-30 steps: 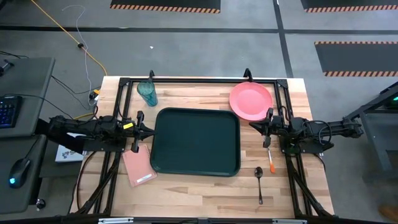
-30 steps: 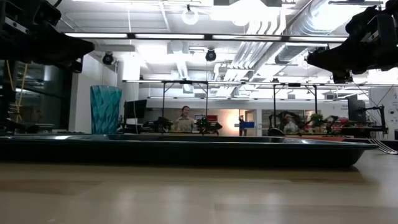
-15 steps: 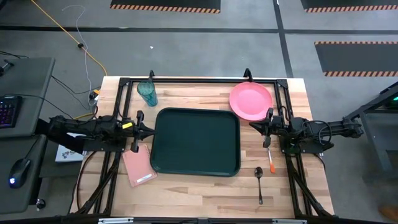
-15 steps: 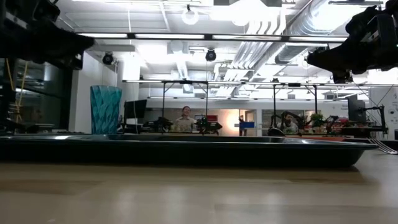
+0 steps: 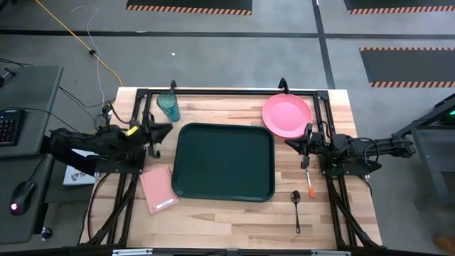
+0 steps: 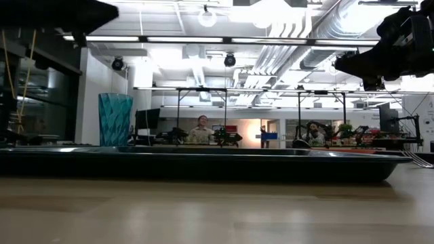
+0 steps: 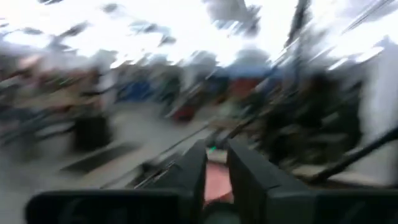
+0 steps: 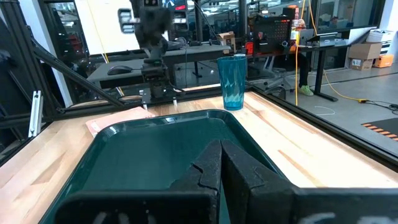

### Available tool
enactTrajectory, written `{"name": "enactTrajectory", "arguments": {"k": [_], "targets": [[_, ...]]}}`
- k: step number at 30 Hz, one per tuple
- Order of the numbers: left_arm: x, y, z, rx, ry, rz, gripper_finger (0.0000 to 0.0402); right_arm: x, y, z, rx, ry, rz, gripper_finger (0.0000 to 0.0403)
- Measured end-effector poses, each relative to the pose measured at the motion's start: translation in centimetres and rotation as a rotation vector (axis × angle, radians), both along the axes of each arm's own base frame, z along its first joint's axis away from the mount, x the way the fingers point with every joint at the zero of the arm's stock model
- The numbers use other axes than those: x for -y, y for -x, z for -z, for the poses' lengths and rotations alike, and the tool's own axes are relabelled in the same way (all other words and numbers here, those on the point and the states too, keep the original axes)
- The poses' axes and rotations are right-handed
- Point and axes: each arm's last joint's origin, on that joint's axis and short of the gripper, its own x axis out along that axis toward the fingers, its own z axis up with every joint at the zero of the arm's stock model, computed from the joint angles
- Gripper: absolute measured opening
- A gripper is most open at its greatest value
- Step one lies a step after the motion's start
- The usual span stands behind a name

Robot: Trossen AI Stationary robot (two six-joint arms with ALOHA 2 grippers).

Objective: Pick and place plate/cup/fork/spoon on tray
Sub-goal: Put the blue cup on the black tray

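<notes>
A light wooden table (image 5: 234,213) stands on a grey workshop floor, with a long lit hall of benches behind it in the low view; the tray (image 5: 224,162) lies bare at the table's middle, so every piece of the task seems not yet placed. The cup (image 5: 168,107) stands upright near the far left corner, apart from the tray's rim; the plate (image 5: 286,114) lies flat near the far right corner, just beyond the tray's corner. The fork (image 5: 309,182) and the spoon (image 5: 296,209) lie on the wood to the tray's right, the spoon nearer the front edge, both well within the right arm's side. A pink pad (image 5: 159,188) rests just beside the tray's left rim and is no part of the job. The left gripper (image 5: 162,131) is raised over the left side and points across the tray toward the plate; its wrist picture is smeared, though the two fingers (image 7: 193,177) seem to stand with only a narrow gap, holding nothing. The right gripper (image 5: 307,136) waits at the tray's right, between plate and fork, its fingers (image 8: 208,167) pressed together and empty, facing across the tray.
</notes>
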Motion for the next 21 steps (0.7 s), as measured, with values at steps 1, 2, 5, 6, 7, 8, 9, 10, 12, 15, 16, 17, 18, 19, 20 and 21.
{"name": "enactTrajectory", "arguments": {"k": [1,2,5,6,7,8,9,10,12,15,16,17,18,19,20,21], "targets": [[-0.2,-0.2,-1.0,-0.064,0.007,-0.059,0.0076,0.0,0.0,0.0,0.0,0.0,0.0,0.0],[-0.5,-0.5,-2.1,-0.129,0.016,-0.121,0.0091,0.0,0.0,0.0,0.0,0.0,0.0,0.0],[-1.5,-1.2,-5.6,-0.343,0.046,-0.314,0.0139,0.0,0.0,0.0,0.0,0.0,0.0,0.0],[-1.9,-1.5,-6.7,-0.409,0.07,-0.363,0.0155,0.0,0.0,0.0,0.0,0.0,0.0,0.0],[-2.4,-1.8,-7.7,-0.466,0.099,-0.409,0.0169,0.0,0.0,0.0,0.0,0.0,0.0,0.0],[-2.9,-2.1,-8.7,-0.522,0.138,-0.449,0.0183,0.0,0.0,0.0,0.0,0.0,0.0,0.0],[-3.5,-2.3,-9.3,-0.579,0.179,-0.485,0.0196,0.0,0.0,0.0,0.0,0.0,0.0,0.0],[-4.1,-2.7,-9.7,-0.649,0.22,-0.514,0.0208,0.0,0.0,0.0,0.0,0.0,0.0,0.0],[-5.4,-3.5,-10.4,-0.765,0.29,-0.54,0.0225,0.0,0.0,0.0,0.0,0.0,0.0,0.0],[-7.9,-4.9,-10.1,-0.897,0.413,-0.546,0.0242,0.0,0.0,0.0,0.0,0.0,0.0,0.0],[-8.9,-5.4,-9.8,-0.931,0.439,-0.546,0.0245,0.0,0.0,0.0,0.0,0.0,0.0,0.0],[-9.9,-5.8,-9.4,-0.963,0.462,-0.549,0.0248,0.0,0.0,0.0,0.0,0.0,0.0,0.0],[-10.8,-6.1,-8.8,-0.999,0.486,-0.552,0.0249,0.0,0.0,0.0,0.0,0.0,0.0,0.0],[-11.7,-6.4,-8.1,-1.035,0.51,-0.557,0.025,0.0,0.0,0.0,0.0,0.0,0.0,0.0],[-12.6,-6.6,-7.5,-1.069,0.535,-0.564,0.025,0.0,0.0,0.0,0.0,0.0,0.0,0.0],[-13.5,-6.8,-6.8,-1.099,0.558,-0.573,0.025,0.0,0.0,0.0,0.0,0.0,0.0,0.0]]}}
